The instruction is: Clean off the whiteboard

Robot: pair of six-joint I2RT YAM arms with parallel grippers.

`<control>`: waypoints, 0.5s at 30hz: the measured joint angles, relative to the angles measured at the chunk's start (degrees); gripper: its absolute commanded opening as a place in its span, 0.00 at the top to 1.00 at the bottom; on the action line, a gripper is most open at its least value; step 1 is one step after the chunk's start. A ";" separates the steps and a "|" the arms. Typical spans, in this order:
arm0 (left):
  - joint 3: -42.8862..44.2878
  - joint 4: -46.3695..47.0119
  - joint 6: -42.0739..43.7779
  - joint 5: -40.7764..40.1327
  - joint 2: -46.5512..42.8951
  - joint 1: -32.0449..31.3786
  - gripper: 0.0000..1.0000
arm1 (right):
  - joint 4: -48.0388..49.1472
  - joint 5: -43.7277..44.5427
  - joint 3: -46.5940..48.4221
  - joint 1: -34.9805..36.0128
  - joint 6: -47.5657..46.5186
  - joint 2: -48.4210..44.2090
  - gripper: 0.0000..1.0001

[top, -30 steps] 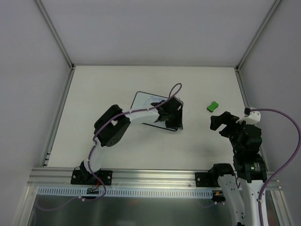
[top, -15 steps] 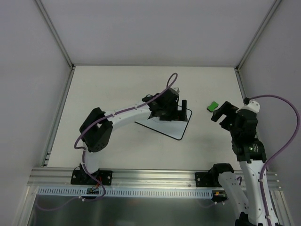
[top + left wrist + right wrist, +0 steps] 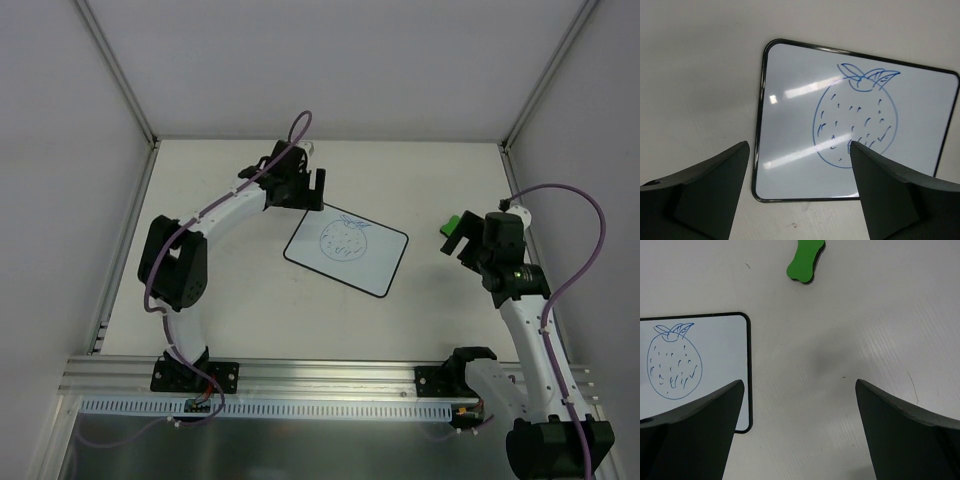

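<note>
The whiteboard lies flat mid-table, white with a thin black border and a blue round fruit-like drawing on it. It also shows in the left wrist view and at the left of the right wrist view. My left gripper is open and empty, just beyond the board's far-left corner. The small green eraser lies to the right of the board, and it shows at the top of the right wrist view. My right gripper is open and empty, high above the table, short of the eraser.
Aluminium frame rails run along the table's left and right edges, and grey walls stand close around. A metal rail carries the arm bases at the near edge.
My left arm has swung off the whiteboard to its far-left corner, uncovering the drawing, and the board shifted a little. My right arm has shifted and lowered a little.
</note>
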 measured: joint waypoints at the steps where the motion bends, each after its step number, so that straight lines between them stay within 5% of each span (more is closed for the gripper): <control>1: 0.00 -0.31 0.70 0.11 0.79 0.28 0.22 | 0.00 0.00 -0.02 0.00 -0.15 0.20 0.01; 15: 0.70 -2.78 4.33 1.95 11.30 4.26 0.52 | 0.04 -1.51 -0.13 0.00 -1.79 -0.66 0.01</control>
